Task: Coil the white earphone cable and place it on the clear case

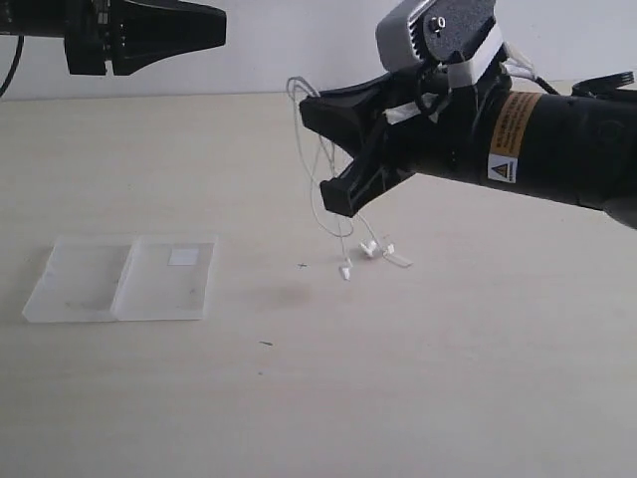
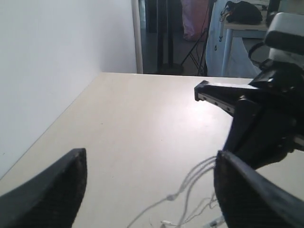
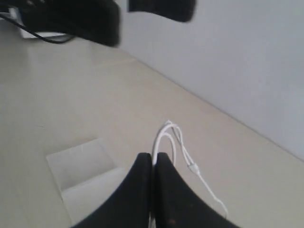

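Pale beige laminate, smooth and matte, covers the table (image 1: 448,388), with a plain white wall (image 1: 299,45) behind it. In the exterior view, the thin white earphone cable (image 1: 370,249) hangs in several slack strands from the tip of the black right gripper (image 1: 315,119). A loop pokes out beyond the fingertips, and the small glossy earbuds (image 1: 346,269) hang above the table. Well apart to the left lies the clear case (image 1: 90,284), flat frosted plastic opened into two rectangular halves side by side. A small white square label (image 1: 182,257) sits on its right half. The black left gripper (image 1: 214,32) hovers at the upper left corner.

In the left wrist view, its matte, textured fingers (image 2: 52,190) stand wide apart with nothing between them. Cable strands (image 2: 190,183) hang in the air beyond, below the angular right gripper.

In the right wrist view, the right gripper (image 3: 152,160) has its two smooth black fingers pressed together, pinching the cable (image 3: 166,135). The loop rises past the tips, and a strand carrying a tiny inline remote (image 3: 191,167) hangs down in the air. The case (image 3: 80,175) lies on the table well below the fingers, apart from the cable.
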`<control>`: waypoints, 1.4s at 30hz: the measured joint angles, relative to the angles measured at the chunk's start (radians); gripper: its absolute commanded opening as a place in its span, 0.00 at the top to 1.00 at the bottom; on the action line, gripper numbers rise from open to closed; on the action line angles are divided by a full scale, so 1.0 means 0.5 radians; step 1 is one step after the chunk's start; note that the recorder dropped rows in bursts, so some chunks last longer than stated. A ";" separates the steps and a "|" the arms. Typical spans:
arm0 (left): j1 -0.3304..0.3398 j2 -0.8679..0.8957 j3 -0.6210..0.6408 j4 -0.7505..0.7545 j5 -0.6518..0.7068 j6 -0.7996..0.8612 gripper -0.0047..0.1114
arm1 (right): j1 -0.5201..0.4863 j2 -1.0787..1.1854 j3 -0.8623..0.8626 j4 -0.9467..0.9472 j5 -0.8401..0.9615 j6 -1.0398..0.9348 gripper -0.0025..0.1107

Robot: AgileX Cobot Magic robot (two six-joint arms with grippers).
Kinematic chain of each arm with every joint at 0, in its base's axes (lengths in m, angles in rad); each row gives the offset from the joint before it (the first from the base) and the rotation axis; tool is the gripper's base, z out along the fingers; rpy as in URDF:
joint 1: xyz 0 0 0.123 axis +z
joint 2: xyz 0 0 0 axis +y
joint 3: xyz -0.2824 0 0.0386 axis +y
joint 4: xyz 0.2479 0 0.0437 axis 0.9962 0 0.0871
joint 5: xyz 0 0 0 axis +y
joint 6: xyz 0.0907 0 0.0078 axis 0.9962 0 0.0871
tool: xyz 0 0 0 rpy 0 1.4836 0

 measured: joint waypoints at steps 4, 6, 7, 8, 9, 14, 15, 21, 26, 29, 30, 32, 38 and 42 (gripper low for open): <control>0.000 0.000 0.000 0.000 0.000 0.000 0.34 | 0.008 -0.009 0.000 -0.050 -0.199 -0.004 0.98; 0.000 0.000 0.000 0.000 0.000 0.000 0.34 | 0.008 -0.009 0.000 0.018 -0.233 -0.018 0.98; 0.000 0.000 0.000 0.000 0.000 0.000 0.34 | 0.008 -0.009 0.000 0.047 -0.244 -0.021 0.98; 0.000 0.000 0.000 0.000 0.000 0.000 0.34 | 0.008 -0.009 0.000 0.077 -0.244 -0.022 0.98; 0.000 0.000 0.000 0.000 0.000 0.000 0.34 | 0.008 -0.009 0.000 0.098 -0.254 -0.022 0.98; 0.000 0.000 0.000 0.000 0.000 0.000 0.34 | 0.008 -0.009 0.000 0.155 -0.349 0.010 0.98; 0.000 0.000 0.000 0.000 0.000 0.000 0.34 | 0.008 -0.009 0.000 0.175 -0.358 0.021 0.98; 0.000 0.000 0.000 0.000 0.000 0.000 0.34 | 0.008 -0.009 -0.136 0.196 -0.059 0.118 0.98; 0.000 0.000 0.000 0.000 0.000 0.000 0.34 | 0.008 -0.009 -0.337 -0.046 0.150 0.410 0.98; 0.000 0.000 0.000 -0.013 0.000 0.004 0.34 | 0.008 -0.009 -0.359 -0.074 0.218 0.442 0.98; 0.000 0.000 0.000 -0.018 0.000 0.000 0.34 | 0.008 -0.009 -0.363 -0.079 0.238 0.446 0.98; 0.000 0.000 0.000 -0.021 0.000 -0.008 0.34 | 0.008 -0.009 -0.363 -0.083 0.282 0.451 0.98; 0.000 0.000 0.000 -0.083 0.000 -0.036 0.34 | 0.008 -0.009 -0.363 0.214 0.354 0.361 0.98; 0.000 0.021 0.000 -0.047 0.000 -0.052 0.34 | 0.008 -0.009 -0.446 0.452 0.450 0.250 0.98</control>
